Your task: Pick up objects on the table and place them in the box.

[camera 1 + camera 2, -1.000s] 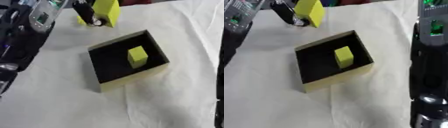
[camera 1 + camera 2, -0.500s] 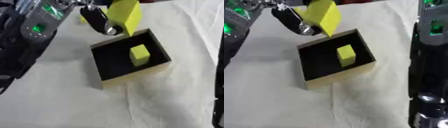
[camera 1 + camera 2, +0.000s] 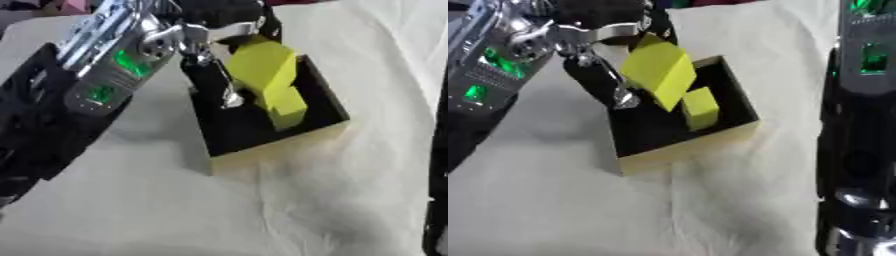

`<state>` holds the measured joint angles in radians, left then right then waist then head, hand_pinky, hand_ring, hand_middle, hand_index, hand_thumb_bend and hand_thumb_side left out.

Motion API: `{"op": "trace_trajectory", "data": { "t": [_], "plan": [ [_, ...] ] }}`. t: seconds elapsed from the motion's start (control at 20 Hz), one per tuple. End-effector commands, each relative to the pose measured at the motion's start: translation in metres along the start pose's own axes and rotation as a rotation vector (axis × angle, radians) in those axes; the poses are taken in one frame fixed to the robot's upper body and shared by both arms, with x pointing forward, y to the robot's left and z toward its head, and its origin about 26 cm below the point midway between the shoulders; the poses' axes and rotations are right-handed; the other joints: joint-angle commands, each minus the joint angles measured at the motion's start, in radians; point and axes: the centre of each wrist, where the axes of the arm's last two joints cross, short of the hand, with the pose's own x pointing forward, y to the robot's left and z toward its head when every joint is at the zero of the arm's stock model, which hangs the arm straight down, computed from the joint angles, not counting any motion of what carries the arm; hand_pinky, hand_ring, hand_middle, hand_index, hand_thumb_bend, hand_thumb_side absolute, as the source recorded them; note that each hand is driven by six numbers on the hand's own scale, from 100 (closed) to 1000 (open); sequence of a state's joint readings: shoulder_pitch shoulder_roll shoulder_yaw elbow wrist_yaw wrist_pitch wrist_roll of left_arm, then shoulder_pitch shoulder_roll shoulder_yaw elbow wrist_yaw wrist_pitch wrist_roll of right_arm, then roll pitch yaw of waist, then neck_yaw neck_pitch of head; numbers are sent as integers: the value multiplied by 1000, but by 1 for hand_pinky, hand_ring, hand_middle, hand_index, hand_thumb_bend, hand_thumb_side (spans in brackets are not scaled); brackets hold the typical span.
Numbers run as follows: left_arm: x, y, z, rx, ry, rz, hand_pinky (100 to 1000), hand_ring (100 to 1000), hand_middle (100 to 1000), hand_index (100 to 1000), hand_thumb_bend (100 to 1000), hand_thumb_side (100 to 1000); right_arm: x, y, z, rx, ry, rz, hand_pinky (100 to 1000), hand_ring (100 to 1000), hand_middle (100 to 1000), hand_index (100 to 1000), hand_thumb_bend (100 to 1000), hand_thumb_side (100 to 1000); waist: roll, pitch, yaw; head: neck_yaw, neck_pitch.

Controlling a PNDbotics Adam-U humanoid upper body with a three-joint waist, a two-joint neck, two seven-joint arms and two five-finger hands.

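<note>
here, nearest us, we see the white cloth covering the table, wrinkled and bare across the lower part of both views. along the right edge of the right eye view our right arm stands as a tall black and silver column; its hand does not show in either view.

just above the middle of the frame sits the box, rectangular, with pale yellow walls and a black inside, lying askew on the cloth. inside it, toward its right side, a small yellow block rests on the black floor.

over the upper left part of the box hangs a larger yellow block, tilted, its lower corner down inside the box opening and just beside the small block; we cannot tell whether the two touch. our left hand has hold of this larger block from above: black fingers curl round its top at the upper middle of the frame, and one long dark finger runs down along its left face, ending in a shiny tip over the box's dark floor.

further up and to the left, our left arm comes in from the left edge, silver and black with green lights glowing on its casing, and it covers much of the left side of both views.
</note>
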<state>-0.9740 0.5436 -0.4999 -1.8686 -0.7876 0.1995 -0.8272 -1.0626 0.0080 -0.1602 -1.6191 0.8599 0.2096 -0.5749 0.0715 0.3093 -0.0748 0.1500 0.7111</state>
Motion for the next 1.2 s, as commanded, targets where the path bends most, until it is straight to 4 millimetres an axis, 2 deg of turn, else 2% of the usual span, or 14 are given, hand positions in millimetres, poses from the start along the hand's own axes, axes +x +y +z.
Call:
{"op": "trace_trajectory", "data": {
  "t": [0.05, 0.5, 0.7, 0.9, 0.95, 1.05, 1.2],
  "plan": [
    [1, -3, -4, -12, 10, -27, 563, 508, 540, 727, 100, 145, 7, -4, -6, -22, -21, -18, 822, 801, 704, 811, 100, 996, -3, -24, 1, 0, 2],
    [-5, -31, -22, -63, 52, -43, 574, 512, 550, 736, 124, 151, 5, -7, -5, -24, -14, -23, 823, 800, 703, 809, 100, 999, -6, -20, -3, 5, -7],
    [-6, -40, -29, -69, 69, -54, 601, 537, 582, 766, 180, 160, 5, -8, -4, -18, -14, -29, 823, 800, 702, 807, 100, 999, -9, -19, -6, 9, -13],
    [-10, -53, -38, -112, 76, -83, 714, 670, 709, 874, 329, 246, 6, -9, -4, -11, -21, -37, 823, 800, 701, 808, 100, 974, -10, -18, -9, 12, -16],
    [-11, -55, -40, -121, 73, -94, 743, 734, 750, 903, 389, 288, 7, -9, -4, -9, -23, -39, 824, 800, 702, 808, 100, 971, -10, -18, -9, 12, -15],
    [-12, -57, -41, -131, 69, -118, 779, 790, 790, 935, 474, 373, 7, -9, -4, -5, -27, -43, 824, 801, 702, 809, 100, 967, -11, -17, -10, 17, -11],
    [-12, -57, -41, -136, 72, -157, 804, 829, 817, 956, 563, 508, 9, -9, -3, 1, -35, -49, 824, 800, 702, 809, 100, 963, -11, -16, -9, 38, -4]
  ]
}}
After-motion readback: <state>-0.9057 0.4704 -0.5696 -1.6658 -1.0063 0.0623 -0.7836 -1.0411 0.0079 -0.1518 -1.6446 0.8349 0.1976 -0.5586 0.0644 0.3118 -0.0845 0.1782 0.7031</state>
